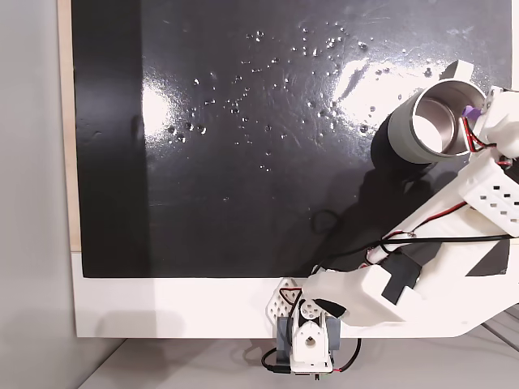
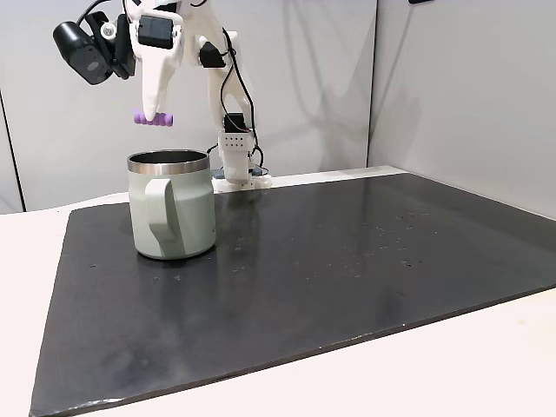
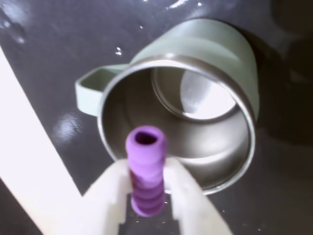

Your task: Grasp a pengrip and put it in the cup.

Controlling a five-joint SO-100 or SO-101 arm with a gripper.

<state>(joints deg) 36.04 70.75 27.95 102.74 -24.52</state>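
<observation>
a: the gripper (image 3: 145, 191) is clamped on the pengrip (image 3: 145, 169), one white finger (image 3: 110, 191) on each side of its lower half. in the side-on fixed view the gripper (image 2: 153, 115) hangs above the cup (image 2: 171, 205), well clear of the rim, with the pengrip (image 2: 152, 118) nearer the rim's middle than its left edge.

b: so the step is the drop. how do we do it well?

a: i'd judge the pengrip should sit over the cup's steel inside before the fingers part. in the wrist view its open end lies over the near part of the cup (image 3: 181, 105) mouth, so a little more reach toward the cup's centre would give margin. lowering toward the rim should also cut the chance of the soft rubber bouncing out.

b: and how does the piece lie?

a: in the side-on fixed view its long axis runs level, crosswise under the fingertips, parallel to the cup's rim. in the wrist view its hollow end is tipped toward the camera, the opening in plain sight. from the top-down fixed view the pengrip (image 1: 468, 111) shows at the right-hand rim of the cup (image 1: 423, 130).
</observation>
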